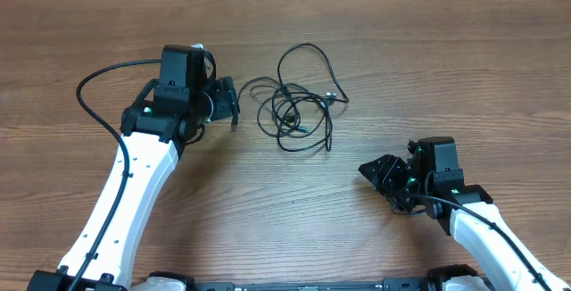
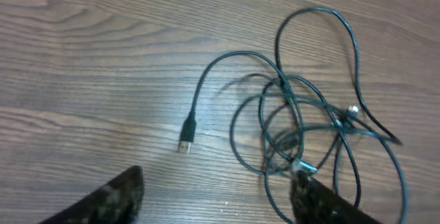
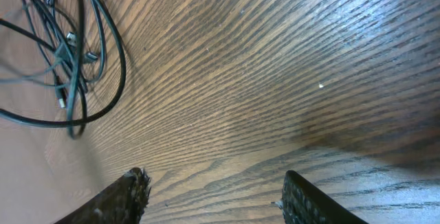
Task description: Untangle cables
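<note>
**Overhead view: the tangled cables lie between two open grippers**

Overhead view shows the cables (image 1: 299,103) as one loose knot of thin black loops. They lie on the wooden table (image 1: 464,50), near its middle and a little to the far side. The left gripper (image 1: 227,103) is just beside the left edge of the knot. The right gripper (image 1: 379,175) is well apart from it, on the near right, over bare wood.

From the left wrist camera, the jaws of the left gripper stand apart and nothing is between them. One free cable end with a small silvery plug (image 2: 185,143) lies flat on the wood, ahead of the gap and separate from the knot. One finger (image 2: 323,203) is at the lower edge of the loops; if it touches them, I cannot tell.

From the right wrist camera, the jaws of the right gripper are also apart, with only wood between them. The knot is seen far in the upper left corner.
</note>
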Available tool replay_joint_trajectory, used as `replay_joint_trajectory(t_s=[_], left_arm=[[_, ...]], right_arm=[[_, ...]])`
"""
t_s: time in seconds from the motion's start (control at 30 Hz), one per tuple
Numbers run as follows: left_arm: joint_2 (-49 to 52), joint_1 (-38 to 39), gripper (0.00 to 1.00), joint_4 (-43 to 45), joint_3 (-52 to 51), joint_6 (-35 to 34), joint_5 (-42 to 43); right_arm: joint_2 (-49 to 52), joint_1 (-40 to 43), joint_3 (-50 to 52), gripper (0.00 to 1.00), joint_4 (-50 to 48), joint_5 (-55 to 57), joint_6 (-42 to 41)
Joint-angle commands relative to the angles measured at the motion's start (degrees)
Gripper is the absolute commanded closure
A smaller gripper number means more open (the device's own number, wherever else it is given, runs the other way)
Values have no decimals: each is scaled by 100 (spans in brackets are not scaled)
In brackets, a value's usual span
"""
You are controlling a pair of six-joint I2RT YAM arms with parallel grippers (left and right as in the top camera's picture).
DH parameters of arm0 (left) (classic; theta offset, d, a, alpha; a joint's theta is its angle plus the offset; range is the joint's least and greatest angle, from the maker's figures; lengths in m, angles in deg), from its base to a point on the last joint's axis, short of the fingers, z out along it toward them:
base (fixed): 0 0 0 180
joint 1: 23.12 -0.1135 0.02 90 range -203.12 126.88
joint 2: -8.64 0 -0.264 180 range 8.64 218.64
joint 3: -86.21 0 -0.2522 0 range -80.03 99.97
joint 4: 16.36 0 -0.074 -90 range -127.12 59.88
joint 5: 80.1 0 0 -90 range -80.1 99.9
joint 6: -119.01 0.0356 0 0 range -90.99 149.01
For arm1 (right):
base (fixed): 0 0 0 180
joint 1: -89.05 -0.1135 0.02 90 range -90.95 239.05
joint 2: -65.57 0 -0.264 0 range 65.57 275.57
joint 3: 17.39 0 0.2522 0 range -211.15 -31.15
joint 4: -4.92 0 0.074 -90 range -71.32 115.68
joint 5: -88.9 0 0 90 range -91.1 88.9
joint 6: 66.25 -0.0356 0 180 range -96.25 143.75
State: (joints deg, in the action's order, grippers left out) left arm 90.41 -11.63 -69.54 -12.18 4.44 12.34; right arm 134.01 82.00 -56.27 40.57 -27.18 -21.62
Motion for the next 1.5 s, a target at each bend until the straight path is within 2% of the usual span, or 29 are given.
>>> replay_joint_trajectory(t_s=[0.0, 0.33, 0.6, 0.73, 0.83, 0.87, 0.93, 1.03, 1.3, 1.47], left_arm=[[243, 42, 36, 87, 66, 76, 555], [1438, 330, 38, 275, 66, -170, 977], [2264, 332, 39, 1180, 66, -549, 1565], [2697, 332, 48, 1408, 66, -1005, 1563], [2887, 332, 54, 1598, 66, -1082, 1569], [2938, 332, 59, 1685, 66, -1082, 1569], [2944, 332, 78, 1847, 68, -1075, 1585], [2909, 306, 96, 2050, 70, -1054, 1845], [2280, 0, 96, 1814, 363, -1014, 2964], [1631, -149, 96, 1895, 380, -1019, 4503]], right_arm=[[-15, 26, -2, 39, -31, 57, 48], [-15, 26, -2, 39, -31, 57, 48], [-15, 26, -2, 39, -31, 59, 50], [-15, 26, -2, 39, -31, 59, 50], [-15, 26, -2, 39, -28, 59, 70], [-15, 26, -2, 39, -28, 59, 70], [-15, 26, -2, 39, -28, 59, 70], [-15, 26, -2, 39, -28, 57, 70], [-15, 26, -2, 39, -28, 61, 92], [-15, 26, -2, 39, -28, 63, 92]])
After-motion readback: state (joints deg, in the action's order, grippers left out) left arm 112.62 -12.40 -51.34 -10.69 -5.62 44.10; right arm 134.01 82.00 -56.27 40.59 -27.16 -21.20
